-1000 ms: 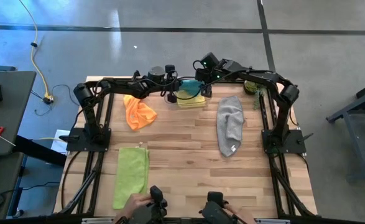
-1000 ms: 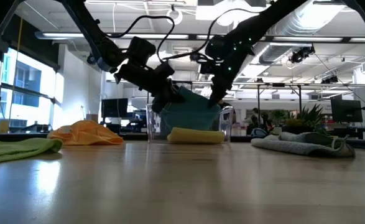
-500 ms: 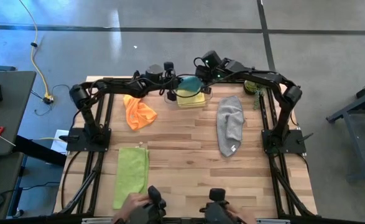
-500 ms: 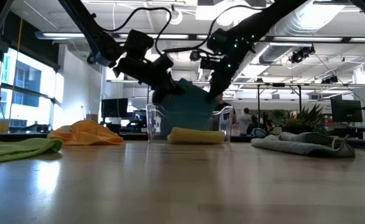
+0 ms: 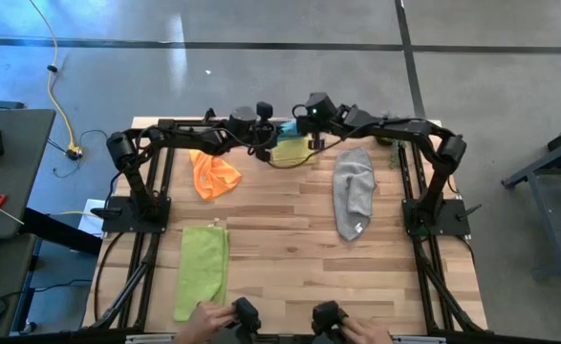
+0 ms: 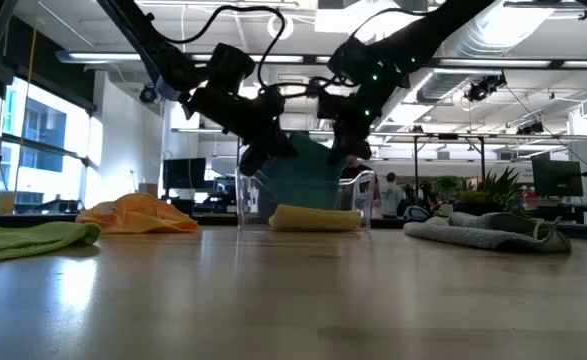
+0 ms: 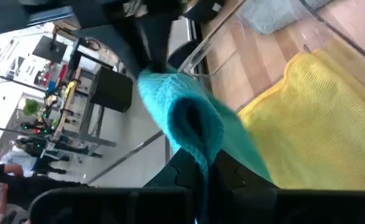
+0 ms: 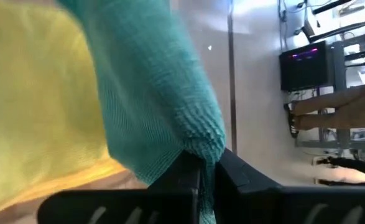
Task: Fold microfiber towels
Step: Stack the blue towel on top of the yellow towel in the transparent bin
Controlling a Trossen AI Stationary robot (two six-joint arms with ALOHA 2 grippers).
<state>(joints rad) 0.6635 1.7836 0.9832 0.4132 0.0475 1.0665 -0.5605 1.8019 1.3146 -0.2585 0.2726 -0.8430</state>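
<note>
Both claws sit at the far edge of the surface (image 5: 290, 229), facing each other over the clear bin (image 6: 358, 200). The left claw (image 5: 264, 137) is pinched shut on one end of the teal towel (image 6: 308, 175), and the right claw (image 5: 311, 132) is pinched shut on the other end, so it hangs between them above the bin.

Right under both claws lies the yellow towel (image 5: 292, 153), flat and folded. The orange towel (image 5: 213, 173) is bunched up just on the near side of the left claw. The grey towel (image 5: 354, 192) lies stretched long on the near side of the right claw. The lime towel (image 5: 202, 270) lies well away by the near edge. The middle of the wood between them is open.
</note>
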